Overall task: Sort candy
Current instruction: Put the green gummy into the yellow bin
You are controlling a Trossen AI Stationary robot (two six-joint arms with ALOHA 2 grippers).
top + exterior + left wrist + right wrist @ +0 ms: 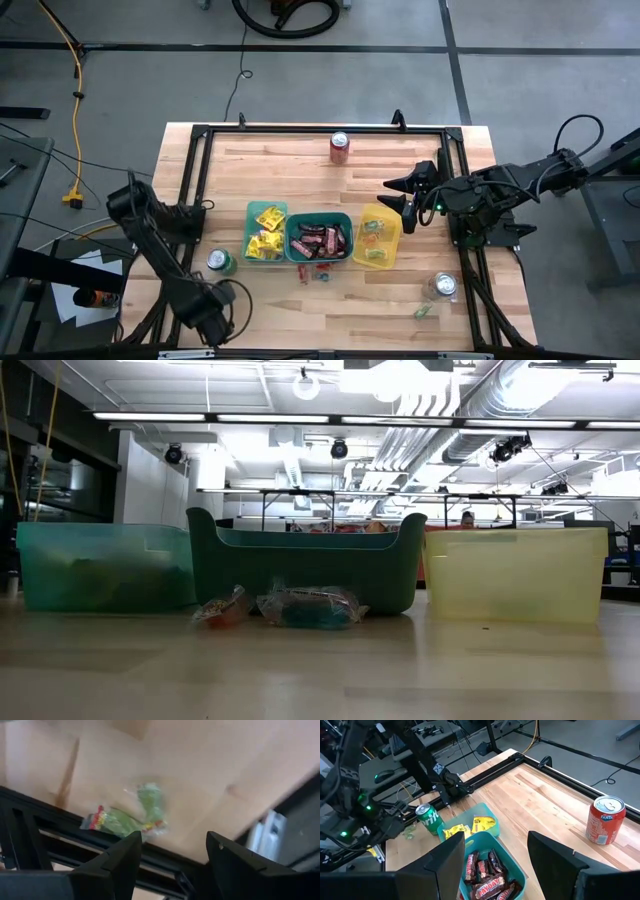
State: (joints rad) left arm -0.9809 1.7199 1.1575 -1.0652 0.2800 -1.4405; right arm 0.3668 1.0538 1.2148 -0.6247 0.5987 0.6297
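Three bins stand in a row mid-table. The light teal bin (265, 232) holds yellow candy packets (465, 827). The dark teal bin (320, 238) holds brown-red bars (487, 875). The yellow bin (378, 238) holds green-tinted sweets. Loose wrapped sweets (305, 607) lie in front of the dark teal bin, and one more (425, 312) lies near the front right. My left gripper (172, 855) stands open at the table's near left, pointing down, with a green clear-wrapped sweet (130, 817) on the wood just beyond its fingers. My right gripper (495, 860) hangs open, raised, beside the yellow bin.
A red can (340, 147) stands near the far edge. A green can (221, 262) stands left of the bins, close to my left arm. A silvery can (443, 286) is at the front right. Black frame rails (200, 180) border the wooden top.
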